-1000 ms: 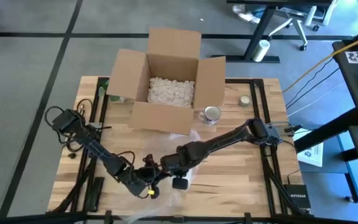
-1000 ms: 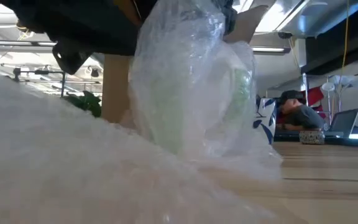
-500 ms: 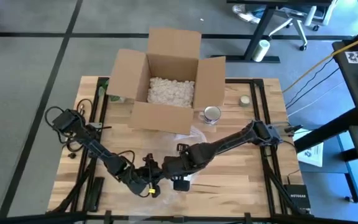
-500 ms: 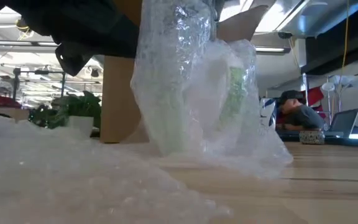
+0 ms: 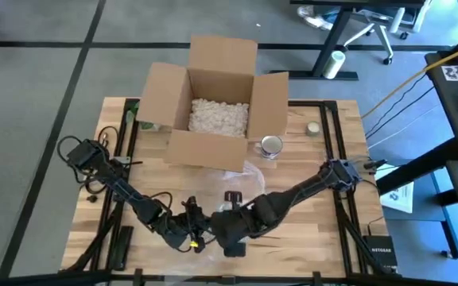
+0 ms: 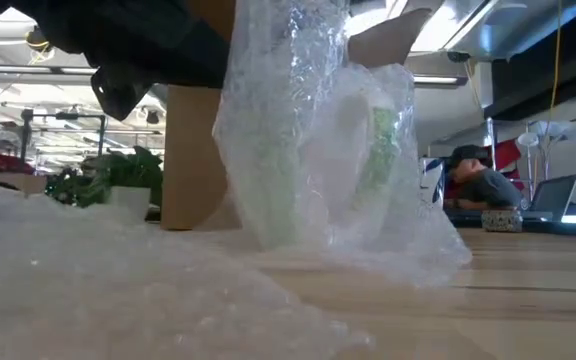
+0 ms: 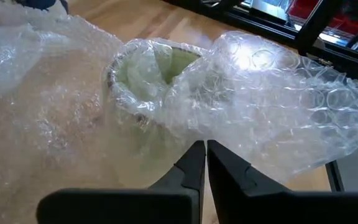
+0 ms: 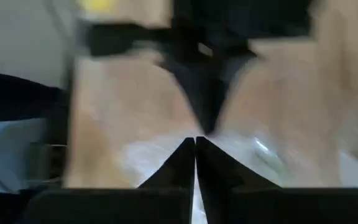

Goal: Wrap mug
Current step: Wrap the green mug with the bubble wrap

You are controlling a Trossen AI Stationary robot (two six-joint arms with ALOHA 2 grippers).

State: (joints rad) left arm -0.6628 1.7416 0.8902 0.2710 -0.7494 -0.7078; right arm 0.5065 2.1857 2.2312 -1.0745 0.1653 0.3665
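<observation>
Mug (image 7: 146,81): I see it upright near the front edge of the tabletop (image 5: 308,230), centre-left, pale green inside, rim exposed on one side.
Bubble wrap (image 7: 278,118): draped over part of the rim and down one side of the mug; the loose remainder spreads across the tabletop around it.
Left end effector (image 7: 199,163): fingers pressed together, tips at the wrap just beside the mug; I judge a fold of film is pinched, not the mug.
Right end effector (image 8: 195,160): fingers closed to a thin seam, low over the wrap, close to the left one; I cannot tell whether film is caught.
Risk, slip: I expect thin film to pull free of a shallow pinch and spring open.
Risk, tip: tugging the sheet sideways could drag or topple the mug.
Risk, collision: both end effectors work close together.
Cardboard box (image 5: 217,111): open at the far side, filler inside, well apart.
</observation>
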